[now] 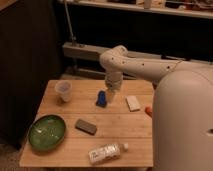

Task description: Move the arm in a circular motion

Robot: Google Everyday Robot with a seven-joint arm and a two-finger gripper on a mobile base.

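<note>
- The arm (137,66) reaches from the robot's white body (183,125) leftward across the back of the wooden table (125,134); its elbow joint bends down over the middle of the far edge
- The gripper (112,94) is the narrow pale tip hanging below that joint, seen just beside a small blue object (101,98) but well above the tabletop; I cannot tell how far open it is; nothing shows as held in it
- Around it lie a clear plastic cup (63,90) to the left, a small white block (132,103) to the right, a dark grey pad (86,126) and a green bowl (46,133) nearer the front, and a plastic bottle (106,152) on its side at the front edge
- Judged step: somewhere along the circle; one moment alone does not tell how much of the loop is done
- The next move calls for a smooth curved sweep above the table; the tip hangs well above the blue object, so, in my judgement, the arc can pass over it without knocking it over
</note>
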